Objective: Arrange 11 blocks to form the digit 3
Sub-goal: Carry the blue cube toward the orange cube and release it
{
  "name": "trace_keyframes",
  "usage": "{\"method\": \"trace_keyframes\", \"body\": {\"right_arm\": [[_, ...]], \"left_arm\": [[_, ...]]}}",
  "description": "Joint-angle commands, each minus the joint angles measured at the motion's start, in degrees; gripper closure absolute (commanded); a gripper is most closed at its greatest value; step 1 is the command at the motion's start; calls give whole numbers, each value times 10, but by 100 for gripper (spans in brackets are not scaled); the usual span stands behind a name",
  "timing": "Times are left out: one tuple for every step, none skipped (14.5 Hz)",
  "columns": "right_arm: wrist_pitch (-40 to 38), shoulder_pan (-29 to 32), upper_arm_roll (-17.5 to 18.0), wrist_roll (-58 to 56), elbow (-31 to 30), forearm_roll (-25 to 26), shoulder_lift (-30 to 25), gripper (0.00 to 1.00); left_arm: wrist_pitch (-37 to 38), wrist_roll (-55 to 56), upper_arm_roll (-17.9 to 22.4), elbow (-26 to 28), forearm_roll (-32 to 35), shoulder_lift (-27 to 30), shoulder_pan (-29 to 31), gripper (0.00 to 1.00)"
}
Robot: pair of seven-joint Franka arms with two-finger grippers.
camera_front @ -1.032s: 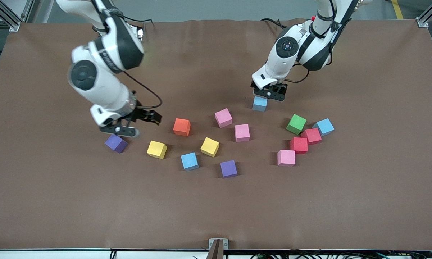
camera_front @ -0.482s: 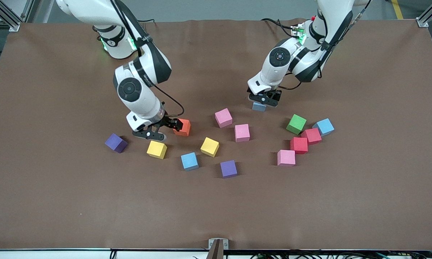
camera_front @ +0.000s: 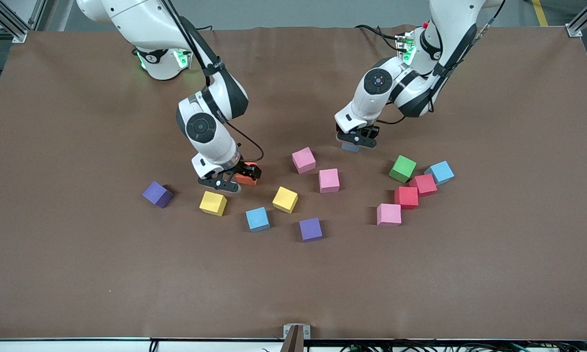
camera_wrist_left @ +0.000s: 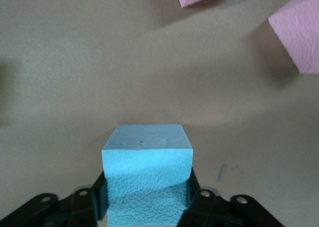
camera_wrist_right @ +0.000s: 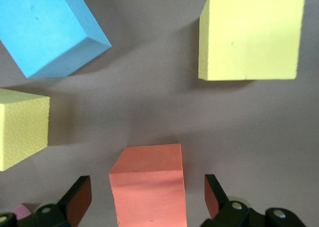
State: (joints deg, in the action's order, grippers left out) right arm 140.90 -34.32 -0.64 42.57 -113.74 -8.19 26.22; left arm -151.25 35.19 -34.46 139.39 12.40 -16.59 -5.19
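The blocks lie scattered on the brown table; no digit 3 shows. My right gripper (camera_front: 234, 179) is low and open just above the orange block (camera_front: 247, 180). In the right wrist view the orange block (camera_wrist_right: 147, 187) sits between the fingers (camera_wrist_right: 80, 197) with a gap on each side. My left gripper (camera_front: 356, 141) is down on a blue block (camera_front: 350, 147), which it mostly hides. In the left wrist view the blue block (camera_wrist_left: 147, 162) fills the space between the fingers (camera_wrist_left: 97, 197), which are closing on its sides.
Nearer the camera lie a purple (camera_front: 157, 194), yellow (camera_front: 213, 203), blue (camera_front: 257, 218), yellow (camera_front: 285, 199) and purple block (camera_front: 311, 229). Two pink blocks (camera_front: 303, 160) (camera_front: 329, 180) sit mid-table. Green (camera_front: 402, 168), blue (camera_front: 440, 172), two red (camera_front: 406, 197) and a pink block (camera_front: 389, 214) cluster toward the left arm's end.
My right arm has swung from over the purple block to the orange block and is now coming down above it. My left gripper has come down over the blue block, hiding most of it.
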Motion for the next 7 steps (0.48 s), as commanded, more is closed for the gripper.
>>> {"method": "trace_keyframes", "body": {"right_arm": [[6, -20, -9, 30, 0, -2, 8, 0], [6, -23, -9, 34, -1, -2, 8, 0], [6, -23, -9, 37, -2, -1, 9, 0], [6, -26, -9, 41, -2, -1, 14, 0], [6, -28, -9, 46, -3, -1, 16, 0], [6, -32, -10, 51, -2, 0, 22, 1], [6, -36, -10, 52, -2, 2, 26, 3]], "left_arm": [[-3, 37, -1, -14, 18, -7, 2, 56], [1, 63, -2, -20, 18, -6, -1, 58], [2, 94, -2, -28, 20, -5, -7, 59], [8, 123, -3, -32, 20, -5, -23, 59], [23, 159, -3, -41, 20, -5, -42, 59], [38, 193, -3, -52, 19, -6, -58, 59], [52, 223, -3, -65, 19, -11, -74, 59]]}}
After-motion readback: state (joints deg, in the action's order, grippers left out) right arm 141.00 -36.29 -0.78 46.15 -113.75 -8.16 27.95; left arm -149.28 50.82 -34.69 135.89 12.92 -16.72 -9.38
